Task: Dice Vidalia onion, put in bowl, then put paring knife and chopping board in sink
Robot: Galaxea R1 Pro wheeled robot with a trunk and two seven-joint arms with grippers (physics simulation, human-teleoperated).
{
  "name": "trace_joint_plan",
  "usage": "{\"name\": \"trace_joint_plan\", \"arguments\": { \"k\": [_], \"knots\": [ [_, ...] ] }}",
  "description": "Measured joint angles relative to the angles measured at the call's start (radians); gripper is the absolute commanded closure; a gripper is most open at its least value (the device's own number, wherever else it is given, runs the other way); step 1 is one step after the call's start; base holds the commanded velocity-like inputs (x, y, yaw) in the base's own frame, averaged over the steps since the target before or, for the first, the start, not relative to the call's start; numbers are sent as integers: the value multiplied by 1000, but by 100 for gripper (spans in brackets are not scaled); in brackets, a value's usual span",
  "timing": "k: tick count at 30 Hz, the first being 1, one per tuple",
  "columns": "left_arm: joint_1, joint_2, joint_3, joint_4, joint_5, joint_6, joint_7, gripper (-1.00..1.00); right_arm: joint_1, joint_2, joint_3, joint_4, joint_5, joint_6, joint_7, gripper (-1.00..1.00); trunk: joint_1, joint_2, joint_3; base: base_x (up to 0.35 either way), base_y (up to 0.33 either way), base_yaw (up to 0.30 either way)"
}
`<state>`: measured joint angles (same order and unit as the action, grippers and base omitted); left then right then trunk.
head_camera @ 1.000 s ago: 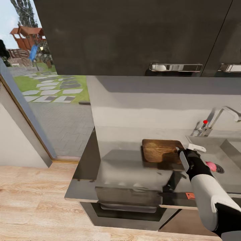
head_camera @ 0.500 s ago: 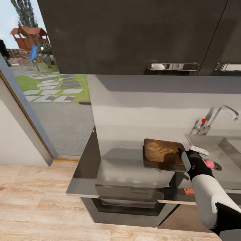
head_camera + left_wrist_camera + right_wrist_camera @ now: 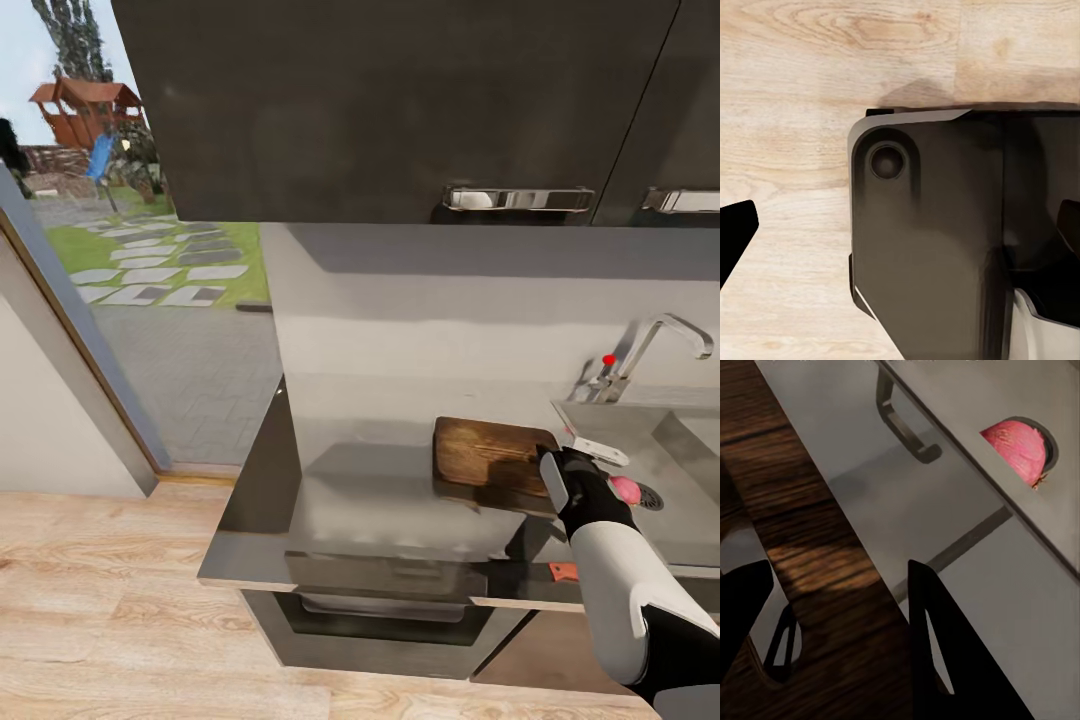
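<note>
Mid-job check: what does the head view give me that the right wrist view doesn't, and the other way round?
Head view alone: the chrome tap with its red knob, the upper cabinets, the wooden floor, the right arm reaching over the countertop.

Right wrist view alone: the right gripper with its jaws closed on the board's slot handle.

Both: the chopping board beside the sink, and the Vidalia onion at the drain.

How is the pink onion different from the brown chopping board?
The Vidalia onion is a small round pinkish ball; the chopping board is a large flat dark-brown wooden rectangle. The onion sits down in the sink by the drain; the board lies on the countertop beside it. Only the board is gripped.
</note>
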<state>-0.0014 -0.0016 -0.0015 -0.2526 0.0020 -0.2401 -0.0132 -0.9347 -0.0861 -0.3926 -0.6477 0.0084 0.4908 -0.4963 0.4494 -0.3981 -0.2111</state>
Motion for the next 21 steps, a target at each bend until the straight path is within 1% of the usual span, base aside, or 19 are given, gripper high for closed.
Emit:
{"name": "trace_joint_plan", "arguments": {
  "k": [6, 13, 21],
  "knots": [
    [0, 0, 0, 1, 1, 0, 0, -100, 0, 1, 0, 0, -1, -1, 1, 100, 0, 0, 0, -6, 0, 0],
    [0, -1, 0, 2, 1, 0, 0, -100, 0, 0, 3, 0, -3, -1, 8, 100, 0, 0, 0, -100, 0, 0],
    [0, 0, 0, 2, 1, 0, 0, -100, 0, 0, 5, 2, -4, -2, 16, 100, 0, 0, 0, -7, 0, 0]
  ]
}}
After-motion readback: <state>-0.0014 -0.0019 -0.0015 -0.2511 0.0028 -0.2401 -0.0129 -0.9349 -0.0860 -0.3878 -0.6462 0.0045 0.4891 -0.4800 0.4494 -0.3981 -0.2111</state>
